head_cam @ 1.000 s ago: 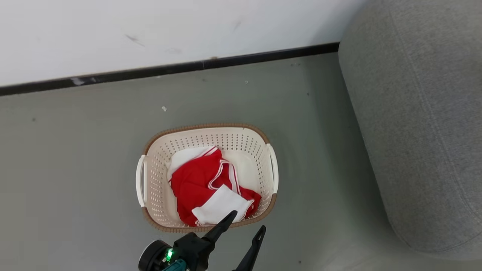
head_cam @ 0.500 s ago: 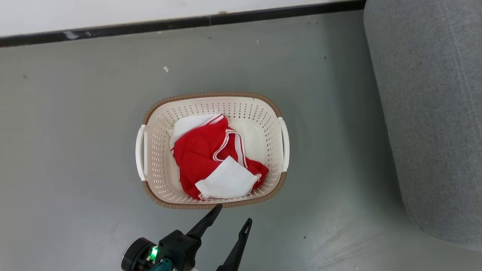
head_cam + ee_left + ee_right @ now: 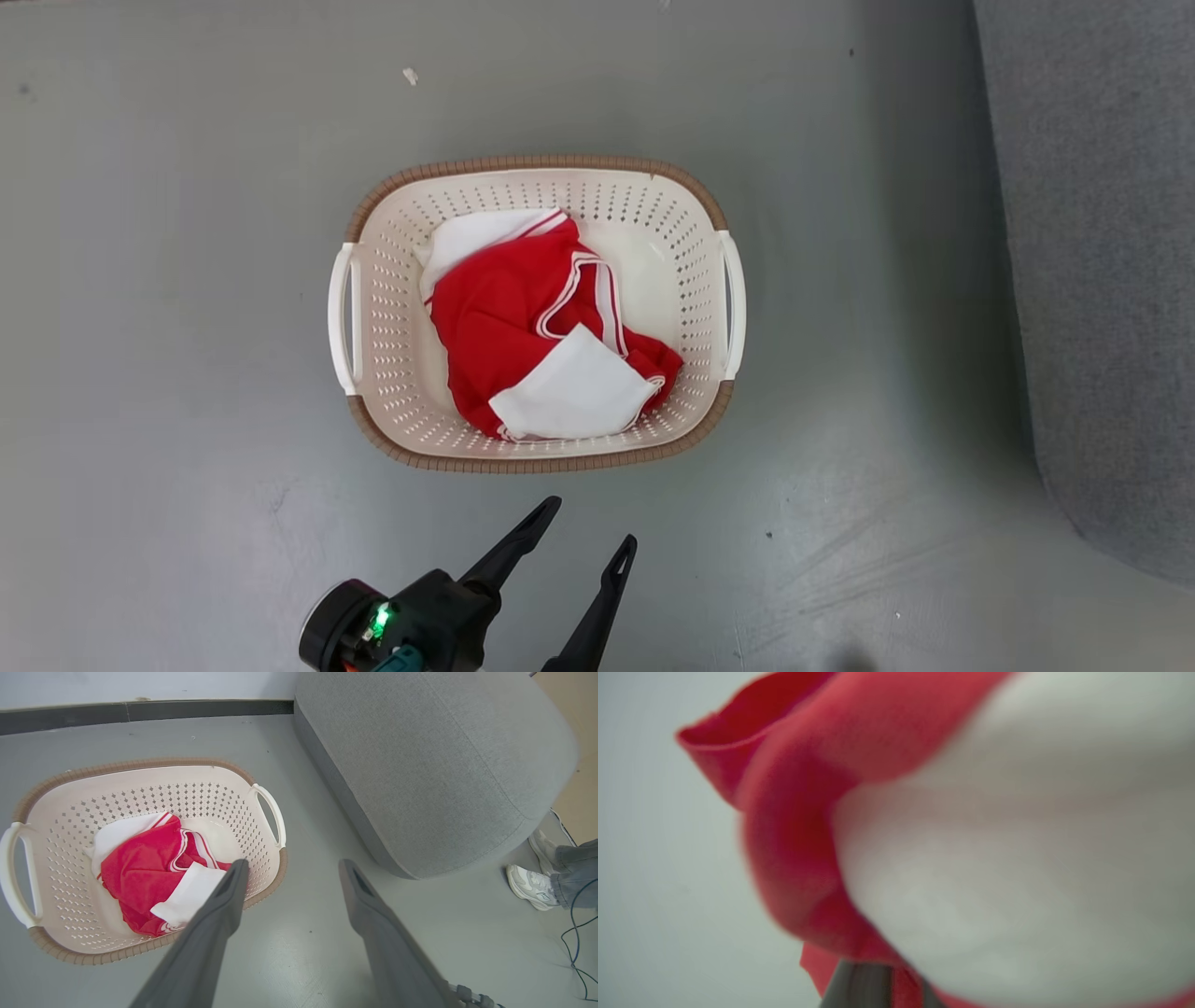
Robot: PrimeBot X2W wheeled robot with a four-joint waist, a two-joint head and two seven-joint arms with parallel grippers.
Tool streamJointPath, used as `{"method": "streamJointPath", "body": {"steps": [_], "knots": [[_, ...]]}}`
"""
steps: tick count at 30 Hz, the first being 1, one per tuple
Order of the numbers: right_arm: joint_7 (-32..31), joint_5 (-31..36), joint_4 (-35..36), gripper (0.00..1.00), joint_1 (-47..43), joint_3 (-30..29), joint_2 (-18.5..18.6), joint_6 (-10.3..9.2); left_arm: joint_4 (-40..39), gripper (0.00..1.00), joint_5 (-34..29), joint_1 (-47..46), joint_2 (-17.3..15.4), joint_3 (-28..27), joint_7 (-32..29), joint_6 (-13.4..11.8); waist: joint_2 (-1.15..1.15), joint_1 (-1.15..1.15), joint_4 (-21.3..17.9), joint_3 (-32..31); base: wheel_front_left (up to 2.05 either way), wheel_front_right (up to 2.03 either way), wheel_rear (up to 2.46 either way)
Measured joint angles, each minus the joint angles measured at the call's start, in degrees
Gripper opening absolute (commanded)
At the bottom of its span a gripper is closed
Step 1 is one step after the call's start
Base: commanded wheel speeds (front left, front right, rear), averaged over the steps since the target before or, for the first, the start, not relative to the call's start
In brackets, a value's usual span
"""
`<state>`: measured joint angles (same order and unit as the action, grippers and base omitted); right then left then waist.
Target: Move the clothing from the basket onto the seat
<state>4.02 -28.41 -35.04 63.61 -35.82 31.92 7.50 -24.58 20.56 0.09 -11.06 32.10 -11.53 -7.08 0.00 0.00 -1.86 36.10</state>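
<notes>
The cream basket point(image 3: 401, 308) stands on the floor with red and white clothing point(image 3: 504, 317) bunched inside it. My left gripper point(image 3: 590, 525) hovers open just short of the basket's near rim, nothing between its fingers. In the left wrist view its fingers point(image 3: 224, 905) point past the basket point(image 3: 140, 763) and the clothing point(image 3: 135, 877) toward the grey seat point(image 3: 430, 765). In the right wrist view a blurred red and white garment point(image 3: 924, 835) hangs right at my right gripper point(image 3: 878, 980), which is shut on it. The seat point(image 3: 1102, 233) lies along the head view's right edge.
Grey floor point(image 3: 187, 373) surrounds the basket. A person's white shoes point(image 3: 530, 886) and dark cables point(image 3: 574, 938) lie beyond the seat's far end. A dark baseboard point(image 3: 140, 714) and a white wall run behind the basket.
The head camera has tilted down: wall and baseboard have left its picture and the basket sits higher in it. The left gripper now shows apart from the basket's near rim.
</notes>
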Motion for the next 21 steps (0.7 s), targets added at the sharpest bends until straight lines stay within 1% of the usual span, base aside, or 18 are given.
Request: {"method": "streamJointPath", "body": {"steps": [12,16,21], "knots": [[0.02,1.41,-3.12,0.0,6.91,0.01,3.45,0.0,-2.66,1.0,-0.11,-0.66,-0.07,-0.02,0.03,0.19,0.0,0.0,0.54,6.02,0.0,0.0,0.0],[0.37,1.51,-5.57,0.0,7.42,-0.81,3.79,0.0,-4.09,1.0,-0.62,-2.14,-0.02,-0.19,0.59,0.68,0.0,0.0,0.4,8.46,0.0,0.0,0.0],[1.62,1.62,-7.97,0.0,7.39,-1.29,3.52,0.0,-4.78,1.0,-1.32,-3.21,-0.16,-0.98,1.02,0.68,0.0,0.0,0.04,10.8,0.0,0.0,0.0]]}}
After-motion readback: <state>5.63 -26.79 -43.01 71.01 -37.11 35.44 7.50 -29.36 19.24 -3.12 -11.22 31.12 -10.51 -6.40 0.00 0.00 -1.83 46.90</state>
